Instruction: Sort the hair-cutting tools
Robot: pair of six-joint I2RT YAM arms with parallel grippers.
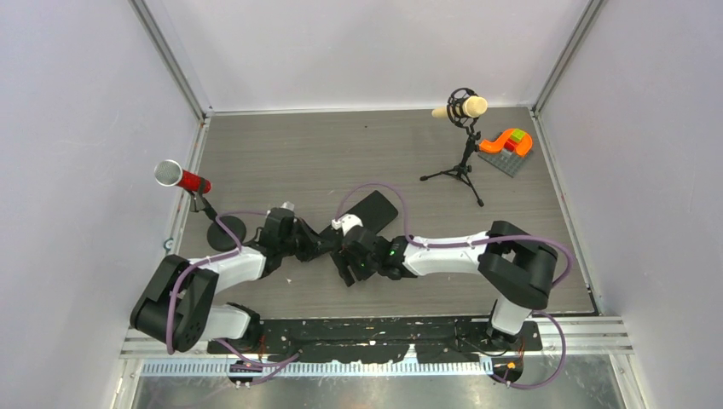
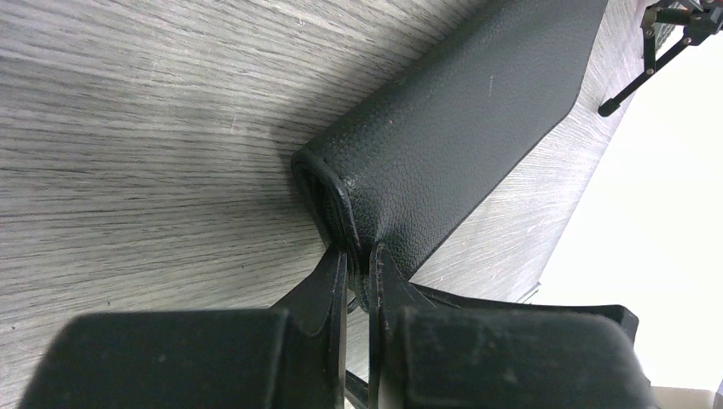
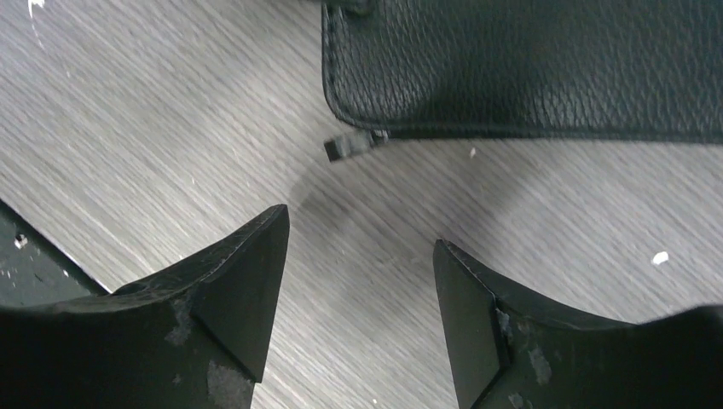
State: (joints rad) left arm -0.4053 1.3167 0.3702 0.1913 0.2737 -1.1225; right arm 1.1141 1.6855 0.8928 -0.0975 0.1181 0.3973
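Observation:
The flat black zippered case (image 1: 378, 208) lies at the table's middle. My left gripper (image 1: 324, 241) is shut on the case's near end; in the left wrist view the fingertips (image 2: 358, 256) pinch the case's (image 2: 460, 119) zippered edge. My right gripper (image 1: 351, 266) is open and empty just above the table beside the case. In the right wrist view it (image 3: 362, 230) hangs short of the case's (image 3: 529, 68) corner and its small zipper pull (image 3: 345, 146). No scissors or combs show in any view.
A red-bodied microphone (image 1: 183, 179) stands at the left edge on a round base. A cream microphone (image 1: 460, 109) on a tripod (image 1: 460, 169) stands at the back right, next to an orange and green block toy (image 1: 507, 143) on a grey plate.

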